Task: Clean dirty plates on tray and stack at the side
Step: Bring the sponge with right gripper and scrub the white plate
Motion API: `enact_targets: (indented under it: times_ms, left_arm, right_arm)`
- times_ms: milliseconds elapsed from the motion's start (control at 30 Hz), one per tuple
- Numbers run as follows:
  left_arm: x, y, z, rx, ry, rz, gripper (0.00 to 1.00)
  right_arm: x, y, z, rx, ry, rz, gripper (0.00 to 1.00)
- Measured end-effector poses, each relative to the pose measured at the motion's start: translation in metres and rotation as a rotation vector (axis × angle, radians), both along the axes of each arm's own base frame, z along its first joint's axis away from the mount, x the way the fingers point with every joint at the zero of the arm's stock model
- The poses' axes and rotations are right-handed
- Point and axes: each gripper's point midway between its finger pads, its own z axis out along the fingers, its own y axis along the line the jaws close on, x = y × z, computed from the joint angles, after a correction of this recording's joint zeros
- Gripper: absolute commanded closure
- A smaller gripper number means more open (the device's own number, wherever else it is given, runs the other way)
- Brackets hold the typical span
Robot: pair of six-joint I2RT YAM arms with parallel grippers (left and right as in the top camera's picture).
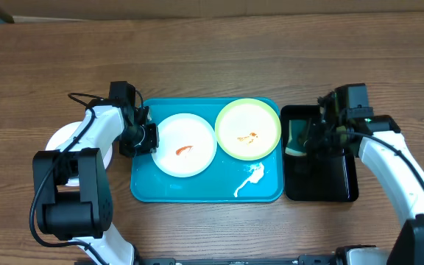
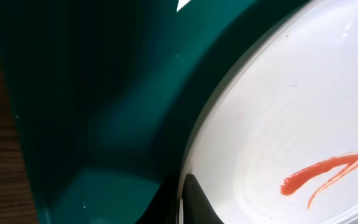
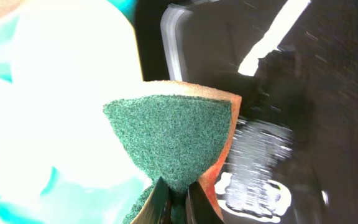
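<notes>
The blue tray [image 1: 197,188] holds a white plate [image 1: 190,136] with a red smear and a yellow-green plate [image 1: 260,121] with an orange smear. Another white plate [image 1: 63,138] lies on the table to the left, partly under my left arm. My left gripper [image 1: 147,137] is at the left rim of the white plate on the tray. In the left wrist view its fingers [image 2: 188,205] pinch that plate's rim [image 2: 291,112] above the tray floor [image 2: 104,93]. My right gripper [image 1: 309,136] is shut on a green sponge [image 3: 173,137] over the black tray [image 1: 330,184].
A white smear or scrap [image 1: 250,179] lies on the blue tray's front right part. The glossy black tray [image 3: 328,93] stands right against the blue tray's right side. Bare wooden table lies behind and in front of the trays.
</notes>
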Motion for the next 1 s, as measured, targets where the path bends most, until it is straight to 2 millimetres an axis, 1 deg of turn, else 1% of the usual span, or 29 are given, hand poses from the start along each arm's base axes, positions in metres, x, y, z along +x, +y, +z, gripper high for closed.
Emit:
enact_targets:
  times_ms: [33,100,267,333,400,467,600,833,1000]
  left_arm:
    - [0.0,-0.001,0.0,-0.005,0.0,0.0,0.96]
    - [0.0,-0.003,0.001,-0.016,0.0,0.0,0.96]
    - [-0.001,-0.011,0.001,-0.028,0.001,-0.02,0.96]
    - [-0.003,-0.017,0.001,-0.029,0.005,-0.037,0.96]
    - [-0.005,-0.023,0.001,-0.029,0.008,-0.058,0.96]
    - [-0.006,-0.029,0.001,-0.028,0.012,-0.076,0.96]
    - [-0.011,-0.035,0.001,-0.028,0.024,-0.097,0.96]
    - [-0.013,-0.036,0.001,-0.028,0.036,-0.098,0.96]
    - [-0.014,-0.036,0.001,-0.027,0.039,-0.098,0.96]
  right_arm:
    - [0.001,0.008,0.004,0.011,-0.02,0.027,0.96]
    - [0.0,0.03,0.009,0.039,-0.05,0.099,0.96]
    - [-0.003,0.097,0.023,0.087,-0.175,0.295,0.96]
    - [-0.009,0.125,0.029,0.099,-0.221,0.374,0.96]
    - [-0.014,0.146,0.031,0.1,-0.254,0.415,0.96]
    - [-0.02,0.164,0.028,0.091,-0.267,0.443,0.96]
    - [-0.03,0.193,0.015,0.075,-0.269,0.481,0.96]
    - [-0.042,0.225,-0.014,0.074,-0.233,0.504,0.96]
    - [-0.046,0.248,-0.024,0.098,-0.253,0.525,0.96]
